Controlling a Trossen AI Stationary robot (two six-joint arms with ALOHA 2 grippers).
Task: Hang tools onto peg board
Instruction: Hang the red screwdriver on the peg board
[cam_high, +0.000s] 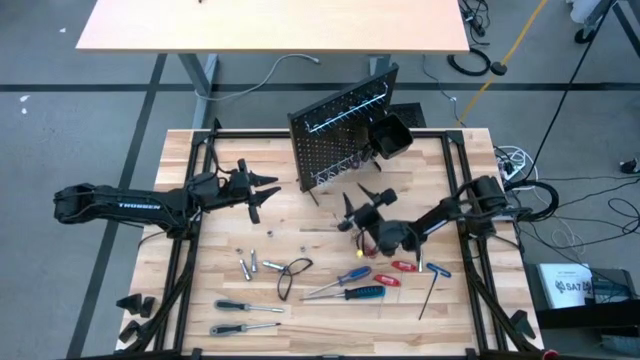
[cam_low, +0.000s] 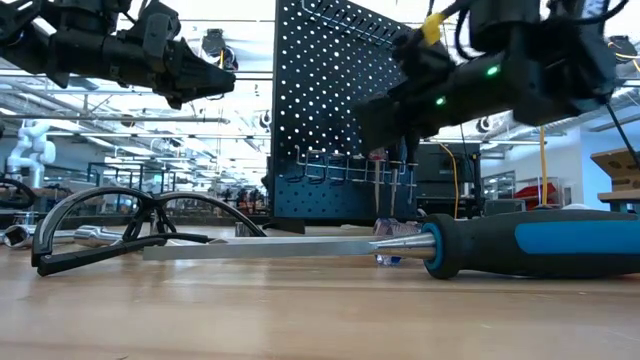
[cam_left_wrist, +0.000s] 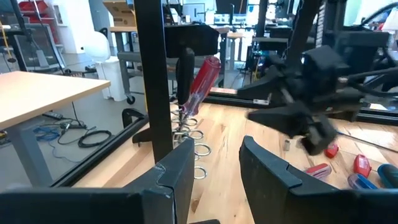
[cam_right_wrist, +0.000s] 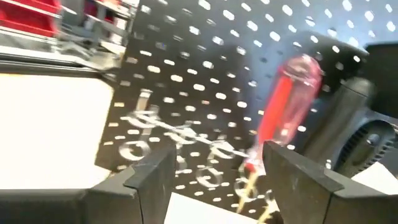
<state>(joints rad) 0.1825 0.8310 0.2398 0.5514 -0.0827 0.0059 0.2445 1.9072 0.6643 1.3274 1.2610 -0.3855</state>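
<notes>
The black peg board (cam_high: 340, 135) stands upright at the table's far middle, with a small black bin (cam_high: 390, 135) on it. A red-handled screwdriver (cam_right_wrist: 283, 118) and a black-handled tool (cam_left_wrist: 185, 71) hang upright in the ring holders on its lower row. My right gripper (cam_right_wrist: 217, 180) stands open and empty just in front of the board's face (cam_high: 365, 198), facing the red screwdriver. My left gripper (cam_high: 268, 192) hovers open and empty to the left of the board, looking along the board's edge (cam_left_wrist: 152, 74).
Loose tools lie on the near half of the table. They include black-framed safety glasses, silver bits (cam_high: 250, 265), blue-handled screwdrivers (cam_high: 350, 285), red handles (cam_high: 400, 266), a hex key (cam_high: 430, 290) and black-handled screwdrivers (cam_high: 245, 308). A second tan table (cam_high: 270, 25) stands beyond.
</notes>
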